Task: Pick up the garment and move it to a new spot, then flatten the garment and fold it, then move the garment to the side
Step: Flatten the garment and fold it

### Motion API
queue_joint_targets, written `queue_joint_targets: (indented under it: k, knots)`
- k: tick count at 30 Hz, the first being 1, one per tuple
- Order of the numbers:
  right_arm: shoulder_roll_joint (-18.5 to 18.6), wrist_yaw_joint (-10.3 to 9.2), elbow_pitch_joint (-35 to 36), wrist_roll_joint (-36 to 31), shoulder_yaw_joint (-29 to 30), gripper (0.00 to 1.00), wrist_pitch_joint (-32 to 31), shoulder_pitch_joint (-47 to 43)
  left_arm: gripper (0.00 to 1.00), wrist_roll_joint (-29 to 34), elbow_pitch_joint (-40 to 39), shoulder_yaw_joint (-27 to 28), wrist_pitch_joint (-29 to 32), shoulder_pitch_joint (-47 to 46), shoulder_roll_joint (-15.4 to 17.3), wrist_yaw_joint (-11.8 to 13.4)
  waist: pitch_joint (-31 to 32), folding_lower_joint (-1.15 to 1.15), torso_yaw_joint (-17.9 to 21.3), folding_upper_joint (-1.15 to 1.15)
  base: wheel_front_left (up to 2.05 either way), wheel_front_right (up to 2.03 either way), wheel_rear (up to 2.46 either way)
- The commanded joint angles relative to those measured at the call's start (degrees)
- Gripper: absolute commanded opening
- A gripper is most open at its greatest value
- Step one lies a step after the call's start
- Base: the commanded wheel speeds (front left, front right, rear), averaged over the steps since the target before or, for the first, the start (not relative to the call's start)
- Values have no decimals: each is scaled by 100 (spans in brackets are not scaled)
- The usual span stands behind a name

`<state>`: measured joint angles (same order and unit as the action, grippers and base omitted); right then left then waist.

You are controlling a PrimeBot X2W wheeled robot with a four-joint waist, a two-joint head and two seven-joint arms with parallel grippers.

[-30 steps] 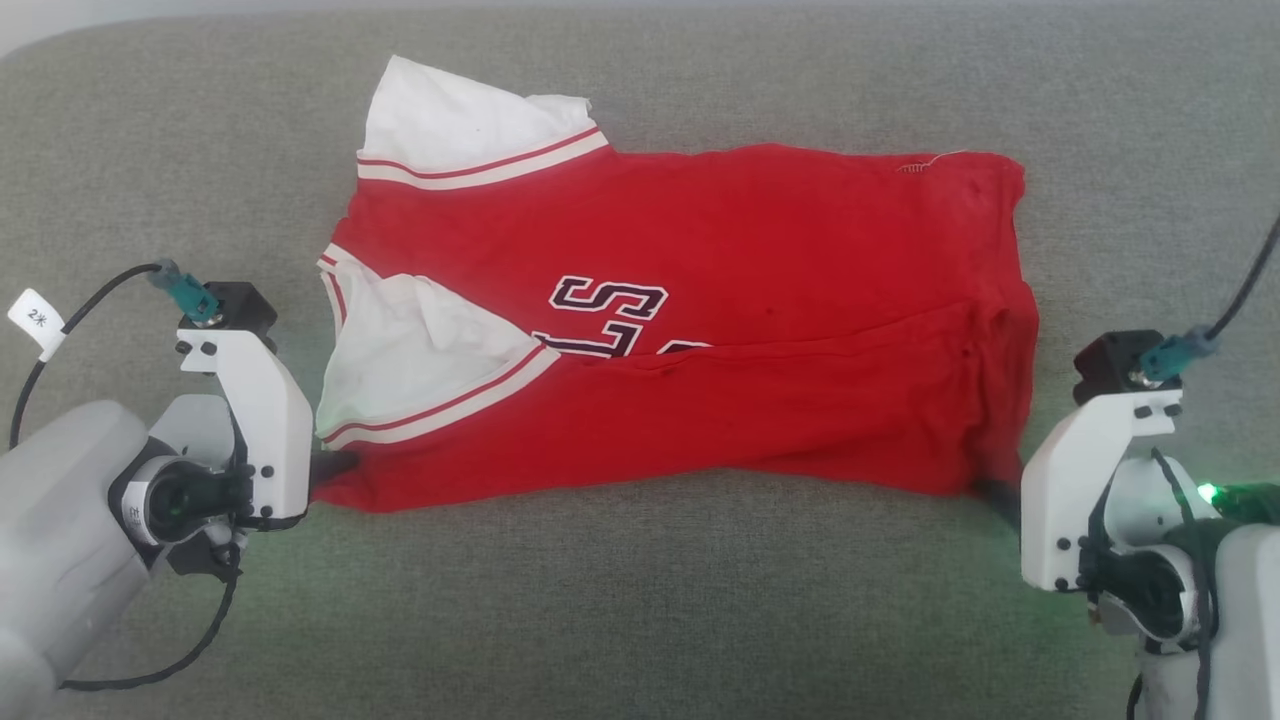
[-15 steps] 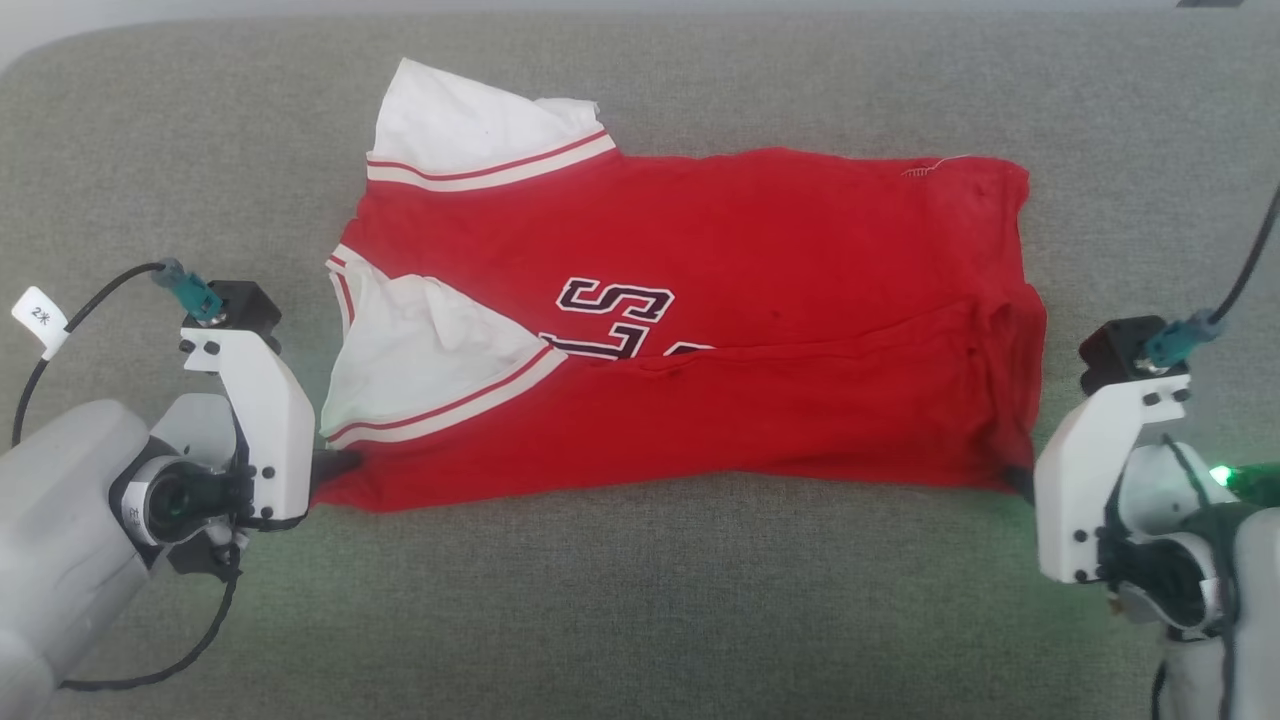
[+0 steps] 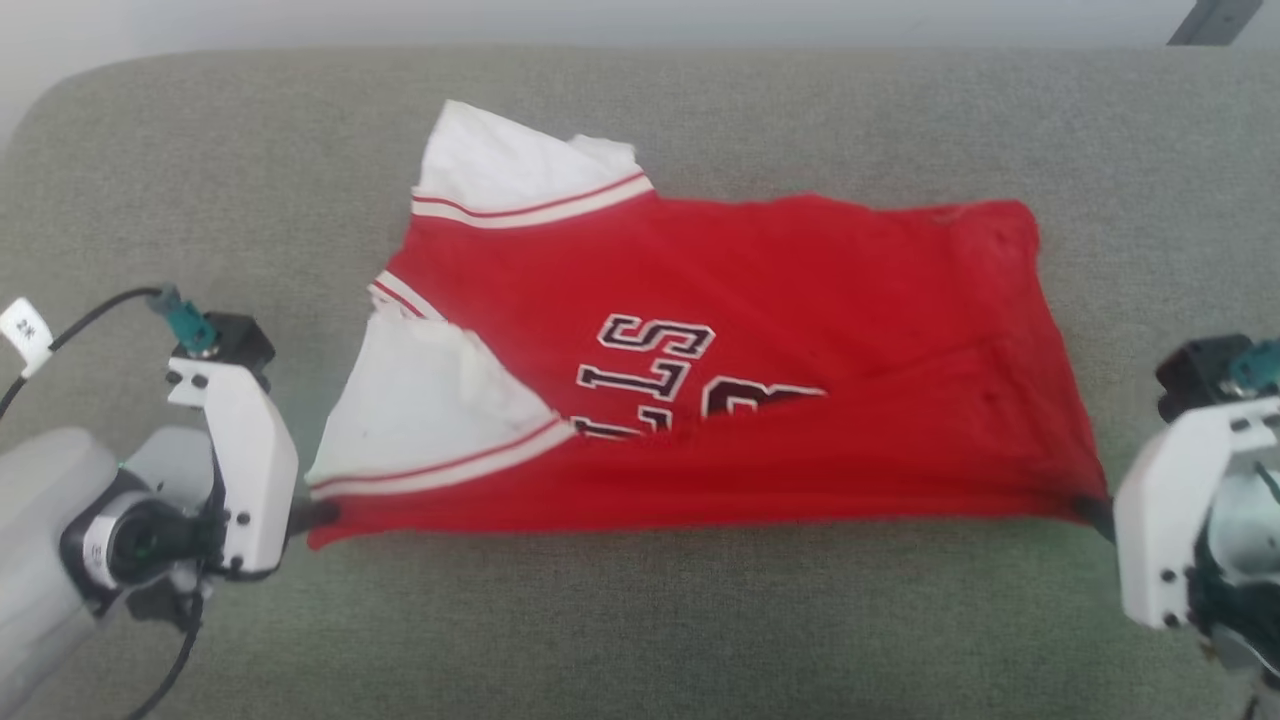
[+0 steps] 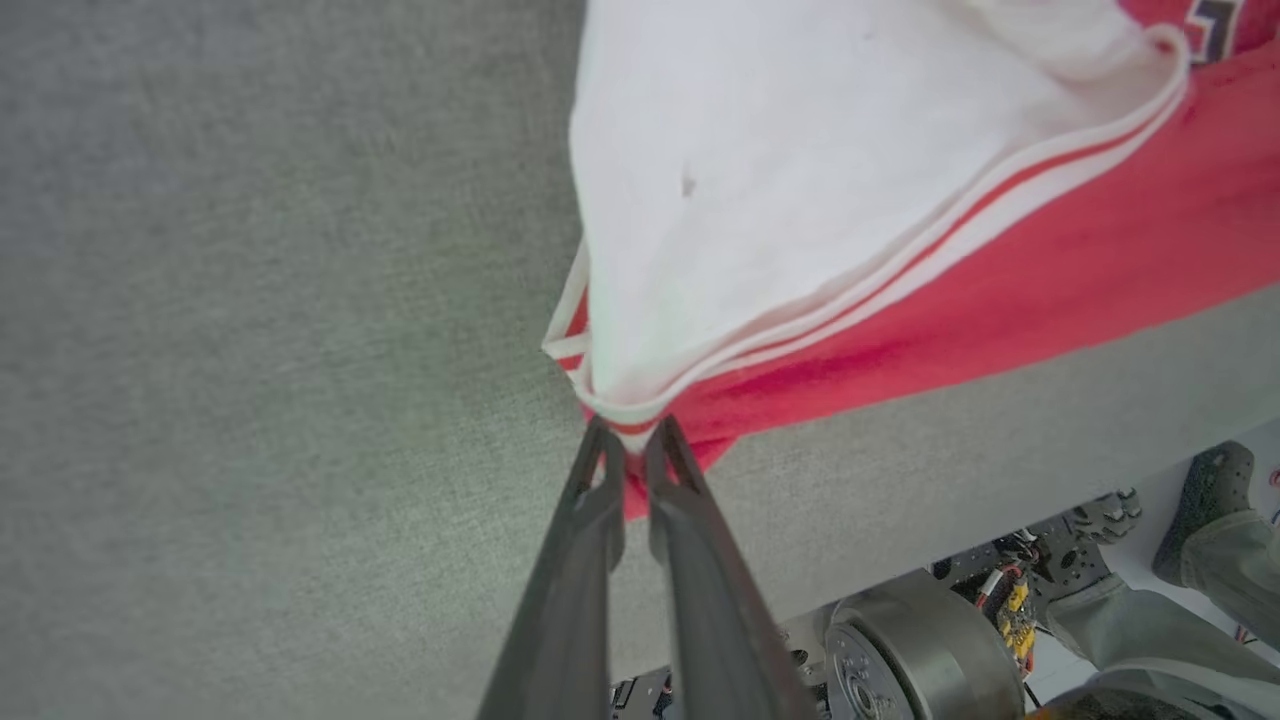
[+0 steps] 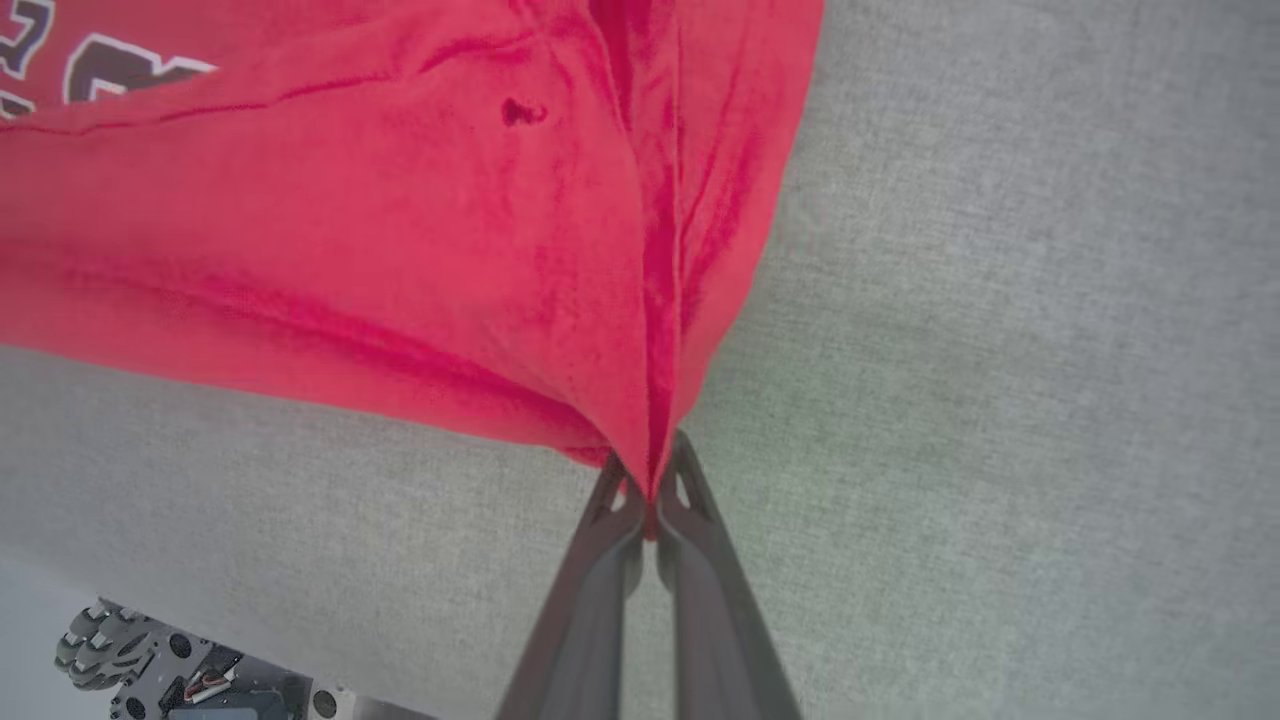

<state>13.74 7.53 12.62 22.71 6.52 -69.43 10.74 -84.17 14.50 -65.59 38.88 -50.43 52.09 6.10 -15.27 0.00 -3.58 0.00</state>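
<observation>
Both grippers are on the garment right now! It's spread across the grey cushion, red body running left to right, sleeves toward the robot's left. The left gripper is pinched tight on the near-left corner, and its wrist view confirms it: both dark fingers meet on the striped trim where the near sleeve comes to a point. Over on the other side, the right gripper is clamped on the near-right corner, with red cloth gathered into a tight pleat between its fingers. Between those two grips the near edge runs as one straight, taut line; whether it's clear of the cushion I can't tell. The far sleeve lies at the far left, white above its red-and-white band. The dark, white-edged lettering shows mid-chest, its lower part tucked under a fold of red cloth that crosses the front. A small dark spot sits on the red fabric up from the right grip. Low in the left wrist view, past the cushion's edge, there's a person's shoe and trouser leg. Low in the right wrist view sits a wheel of the robot's base.
</observation>
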Motion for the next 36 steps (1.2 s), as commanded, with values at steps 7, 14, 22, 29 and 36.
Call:
queue_joint_targets:
  k: [7,14,22,29,36]
  knots:
    - [61,-8,419,124,348,0,-312,-664,0,-32,-896,-72,7,419,473,488,18,0,-25,0,0,0,0]
    - [-143,-8,161,13,378,0,-85,-914,0,47,-1035,-191,-249,742,388,571,-29,0,25,0,0,0,0]
    - [-277,-7,-454,-126,143,18,218,-648,100,54,-144,-223,-500,815,-156,336,-42,0,102,0,0,0,0]
    - [-255,-7,-631,-119,61,100,338,-457,100,60,162,-133,-376,542,-161,266,19,0,157,0,0,0,0]
    - [-259,-7,-176,54,186,100,636,-324,100,159,-415,60,-143,89,326,462,138,0,274,0,0,0,0]
